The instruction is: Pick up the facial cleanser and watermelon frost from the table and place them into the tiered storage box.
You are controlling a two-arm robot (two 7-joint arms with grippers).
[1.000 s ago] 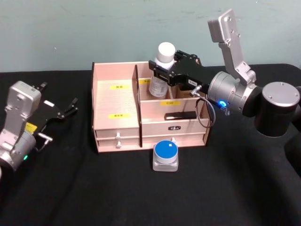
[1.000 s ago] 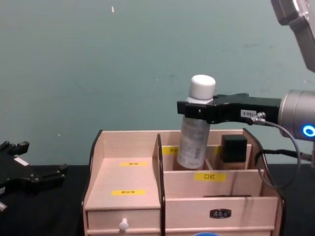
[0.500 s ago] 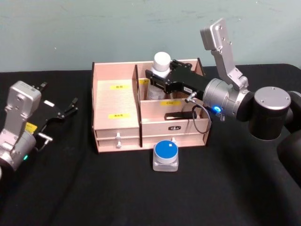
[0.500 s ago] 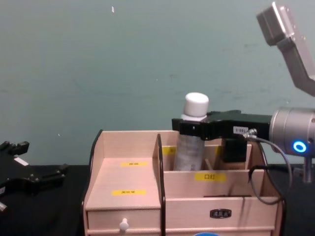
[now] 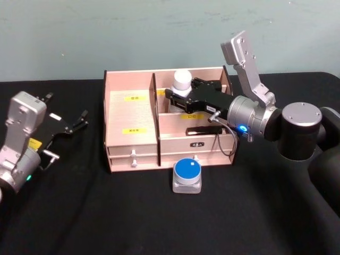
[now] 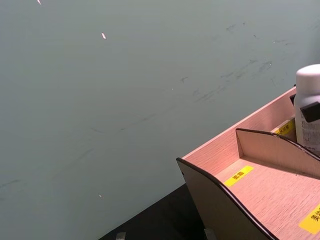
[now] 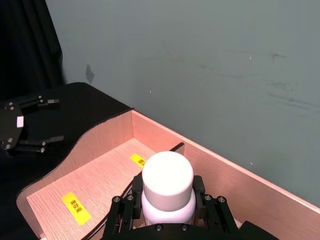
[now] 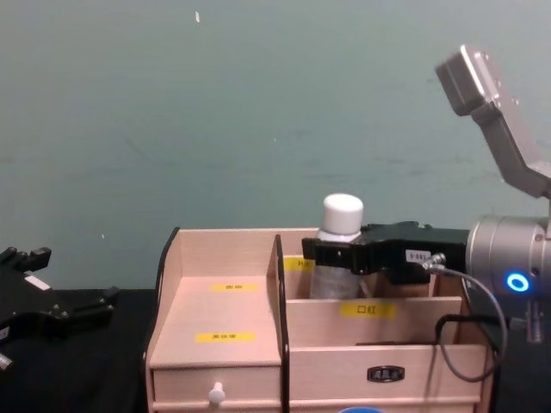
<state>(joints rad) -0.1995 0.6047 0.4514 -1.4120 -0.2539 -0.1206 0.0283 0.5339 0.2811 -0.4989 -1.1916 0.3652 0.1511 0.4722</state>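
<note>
The facial cleanser (image 5: 181, 81), a white-capped pale bottle, stands upright with its body down in the back compartment of the tiered storage box (image 5: 130, 114). My right gripper (image 5: 178, 95) is shut on it just under the cap, reaching in from the right. The same grip appears in the chest view, on the bottle (image 8: 342, 213) with the gripper (image 8: 338, 255), and in the right wrist view on the cap (image 7: 167, 175). The watermelon frost (image 5: 187, 175), a small clear jar with a blue lid, sits on the black table just in front of the box. My left gripper (image 5: 65, 110) rests open at the far left.
A black flat item (image 5: 204, 130) lies in the box's middle tier. Three white-knobbed drawers (image 5: 133, 154) face me. The box's left stepped shelf (image 8: 225, 310) holds nothing. A teal wall stands close behind, and black tablecloth spreads on both sides.
My right gripper has come down with the bottle, sinking it from above the box into the back compartment. The left arm has stayed still.
</note>
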